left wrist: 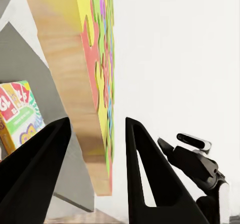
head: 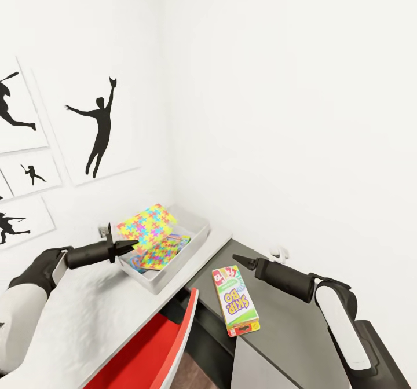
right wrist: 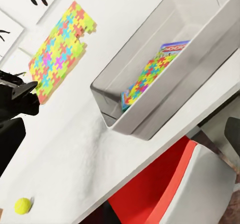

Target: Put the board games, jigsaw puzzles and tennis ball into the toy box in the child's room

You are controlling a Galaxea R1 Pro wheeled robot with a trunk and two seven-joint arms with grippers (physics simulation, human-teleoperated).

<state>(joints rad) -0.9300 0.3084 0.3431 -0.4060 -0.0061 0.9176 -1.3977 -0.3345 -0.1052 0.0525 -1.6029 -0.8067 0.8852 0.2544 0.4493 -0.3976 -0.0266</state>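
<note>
Purple "SKIP-BO" lettering marks the board game (head: 236, 300)

Both arms same build: white glossy upper shells, dark grey elbow joints, matte black tapered forearms. Left gripper (head: 128, 243) and right gripper (head: 240, 259): black, each ending in two slim pointed wedge fingers (left wrist: 150, 179), flat inner faces, no visible screws or cables. Small white oblong pad on the right arm's black wrist (left wrist: 194, 142).

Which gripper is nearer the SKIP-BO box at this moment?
Right. The right gripper hovers just beside the SKIP-BO box, apart from it. The left gripper is over by the toy box, at a jigsaw puzzle.
</note>
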